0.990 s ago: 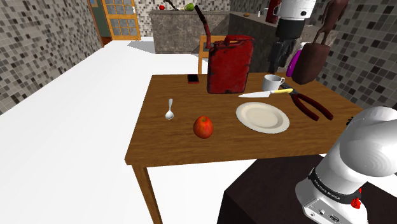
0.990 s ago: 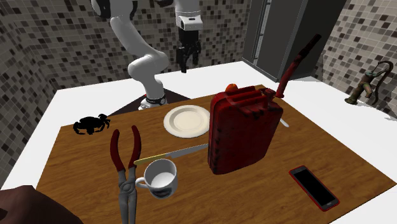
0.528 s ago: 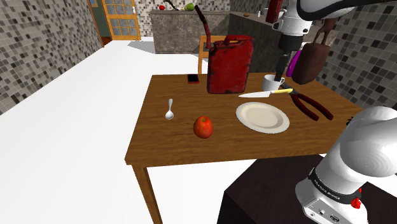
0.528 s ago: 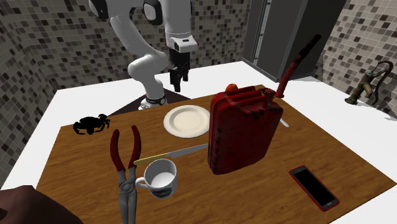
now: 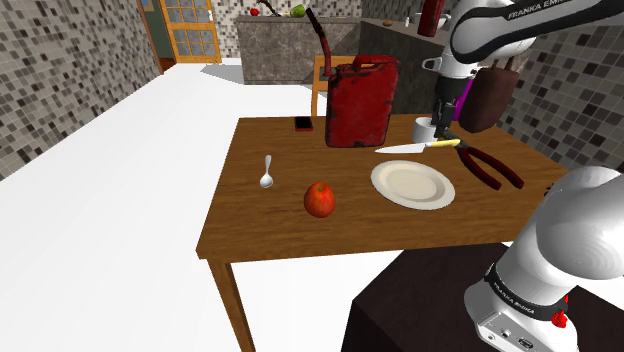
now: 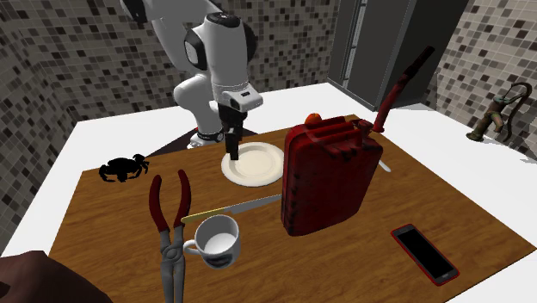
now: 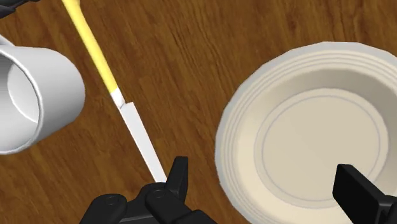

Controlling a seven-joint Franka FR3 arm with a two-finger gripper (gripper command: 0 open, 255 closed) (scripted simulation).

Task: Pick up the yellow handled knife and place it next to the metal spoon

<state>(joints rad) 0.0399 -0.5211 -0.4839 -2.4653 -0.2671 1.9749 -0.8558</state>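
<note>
The knife (image 5: 418, 146) lies flat on the wooden table (image 5: 260, 225) between a white mug and a cream plate, its yellow handle (image 7: 92, 48) beside the mug and its blade (image 7: 140, 137) pointing at the red can. In the second exterior view the knife (image 6: 232, 207) reaches from the pliers to the can. My gripper (image 5: 438, 128) hangs open above the table, over the plate's rim and the blade's tip, holding nothing (image 7: 270, 191). One finger (image 7: 178, 178) shows by the blade, the other over the plate. The metal spoon (image 5: 267, 173) rests far off near the shoulder view's left table edge.
A cream plate (image 5: 412, 184), a white mug (image 5: 428, 129) and red-handled pliers (image 5: 490, 165) crowd the knife. A tall red jerry can (image 5: 358, 100) stands behind it, a phone (image 5: 303, 124) beside that. An apple (image 5: 319, 199) sits between spoon and plate. A black crab figure (image 6: 123, 168) lies near a corner.
The arm has swung down from high above. The gripper has dropped close to the table, over the plate's edge and the knife blade. Nothing on the table has moved.
</note>
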